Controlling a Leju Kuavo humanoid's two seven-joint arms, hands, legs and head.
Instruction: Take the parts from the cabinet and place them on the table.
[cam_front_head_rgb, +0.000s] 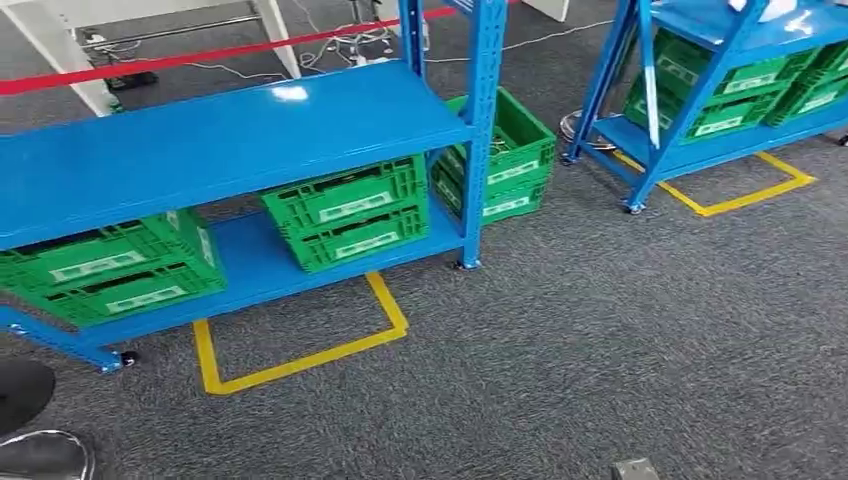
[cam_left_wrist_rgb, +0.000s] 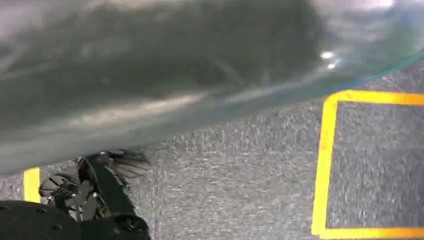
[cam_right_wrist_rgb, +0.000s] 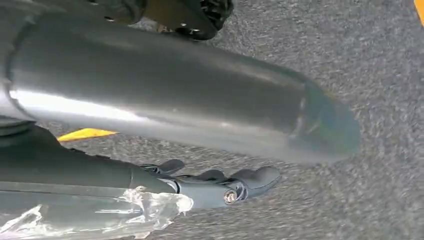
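**Robot faces the blue cabinet, right hand empty, parts not yet reached**

The right hand (cam_right_wrist_rgb: 220, 185) hangs over grey carpet (cam_front_head_rgb: 600, 330) with its fingers stretched out and nothing in them; the left hand (cam_left_wrist_rgb: 100, 185) is a dark blur, so whether it is apart or closed cannot be told. Ahead stands the blue cabinet (cam_front_head_rgb: 230, 140), its lower shelf carrying green crates (cam_front_head_rgb: 345, 210), where the parts presumably lie, though none can be made out. The robot likely needs to square up to the yellow floor marking (cam_front_head_rgb: 300, 360) and stop close before lifting an arm, keeping the reach under the upper shelf.
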